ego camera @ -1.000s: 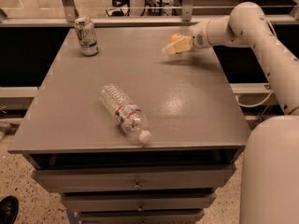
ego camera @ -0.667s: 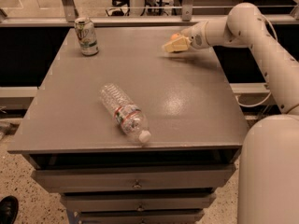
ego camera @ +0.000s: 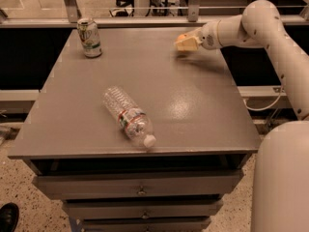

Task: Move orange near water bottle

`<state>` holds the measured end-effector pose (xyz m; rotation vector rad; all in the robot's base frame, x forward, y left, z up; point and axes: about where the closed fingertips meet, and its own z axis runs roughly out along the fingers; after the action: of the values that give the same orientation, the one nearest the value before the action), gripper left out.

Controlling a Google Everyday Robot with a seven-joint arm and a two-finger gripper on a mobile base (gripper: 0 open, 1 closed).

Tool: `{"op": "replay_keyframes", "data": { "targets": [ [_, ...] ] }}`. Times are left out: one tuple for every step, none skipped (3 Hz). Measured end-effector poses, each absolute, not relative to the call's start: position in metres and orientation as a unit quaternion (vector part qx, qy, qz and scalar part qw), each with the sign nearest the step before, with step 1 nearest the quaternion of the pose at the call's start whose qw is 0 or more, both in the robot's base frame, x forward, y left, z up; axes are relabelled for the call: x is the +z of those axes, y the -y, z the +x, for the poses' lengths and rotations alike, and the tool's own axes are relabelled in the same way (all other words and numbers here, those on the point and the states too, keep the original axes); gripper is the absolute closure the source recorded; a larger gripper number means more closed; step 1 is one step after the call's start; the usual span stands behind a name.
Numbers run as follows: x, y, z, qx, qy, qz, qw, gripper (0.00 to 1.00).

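The water bottle (ego camera: 128, 116) lies on its side near the front middle of the grey table (ego camera: 193, 105), white cap pointing to the front right. My gripper (ego camera: 186, 42) is at the table's far right, reaching in from the right. It is shut on the orange (ego camera: 180, 36), of which only a small orange sliver shows between the cream fingers (ego camera: 189, 44). The gripper hangs just above the tabletop, with its shadow below it, well away from the bottle.
A green-and-white soda can (ego camera: 90, 37) stands upright at the far left corner. My white arm (ego camera: 270, 28) runs along the table's right side. A railing and chair legs lie behind the table, drawers below its front edge.
The gripper with the orange has hardly moved. The bottle and the can have not moved.
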<state>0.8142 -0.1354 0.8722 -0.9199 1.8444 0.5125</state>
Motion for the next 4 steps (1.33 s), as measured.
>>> {"op": "replay_keyframes", "data": {
  "targets": [
    [0.891,0.126,0.785,0.237,-0.737,-0.413,0.48,0.96],
    [0.897,0.114,0.718,0.302,-0.705,-0.469,0.437,1.0],
    [0.89,0.109,0.67,0.35,-0.687,-0.494,0.402,1.0],
    [0.886,0.099,0.625,0.399,-0.661,-0.511,0.378,1.0]
  ]
}}
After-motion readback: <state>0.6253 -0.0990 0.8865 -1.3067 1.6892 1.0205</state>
